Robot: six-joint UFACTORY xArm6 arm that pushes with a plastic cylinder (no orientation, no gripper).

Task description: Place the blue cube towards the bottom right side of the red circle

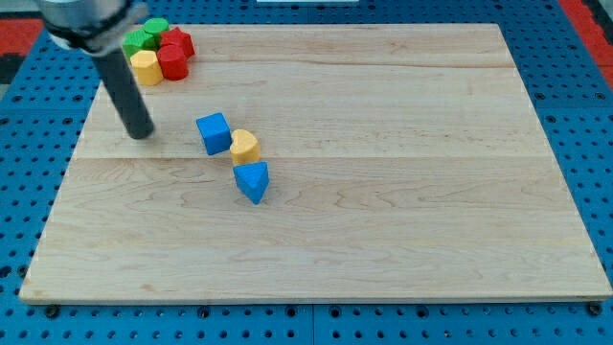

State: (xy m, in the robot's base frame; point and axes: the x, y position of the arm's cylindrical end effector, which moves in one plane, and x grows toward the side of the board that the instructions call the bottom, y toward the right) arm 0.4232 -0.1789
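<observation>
The blue cube (214, 132) sits on the wooden board left of centre. A yellow heart-shaped block (244, 147) touches its lower right side. The red circle (172, 62) lies in a cluster at the view's top left, well above and left of the cube. My tip (141, 132) rests on the board to the left of the blue cube, with a gap between them, and below the cluster.
A blue triangular block (252, 181) sits just below the yellow heart. The cluster also holds a red star (177, 42), a yellow block (146, 68) and green blocks (146, 35). The board (402, 192) lies on a blue pegboard.
</observation>
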